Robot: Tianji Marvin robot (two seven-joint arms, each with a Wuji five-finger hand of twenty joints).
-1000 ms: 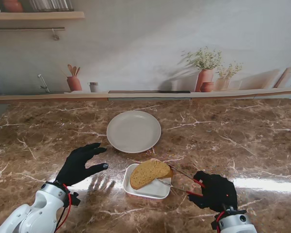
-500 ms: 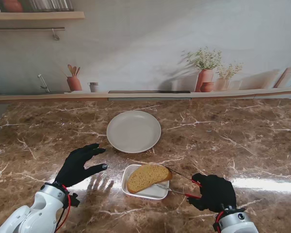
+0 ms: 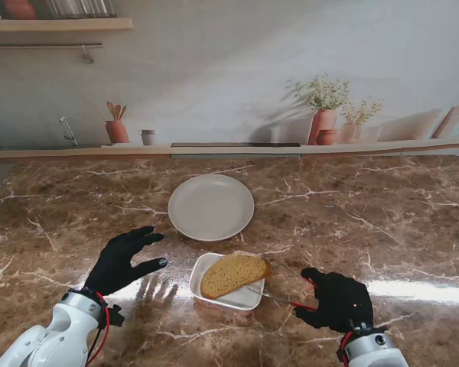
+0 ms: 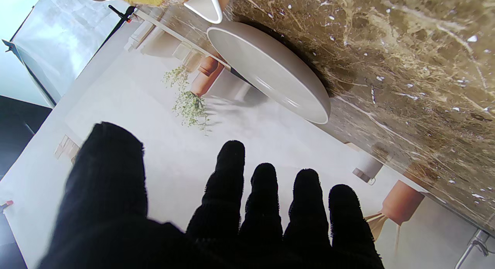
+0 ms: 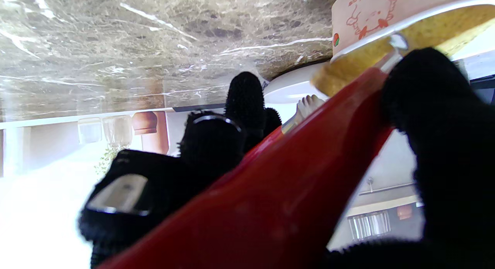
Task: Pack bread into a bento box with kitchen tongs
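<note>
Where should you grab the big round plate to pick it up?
Grip the round white plate at its raised rim, coming in from the left, nearest side: the open left hand sits there, and the plate lies flat on the brown marble table, so only its edge offers a hold.

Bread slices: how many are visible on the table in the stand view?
1. The bread slice lies over the white bento box, nearer to me than the round plate. The slice could hide another piece in the box beneath it.

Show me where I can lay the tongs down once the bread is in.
Bare marble lies right of the bento box and plate, beyond the right hand. It is crowded between the box, plate and open left hand.
</note>
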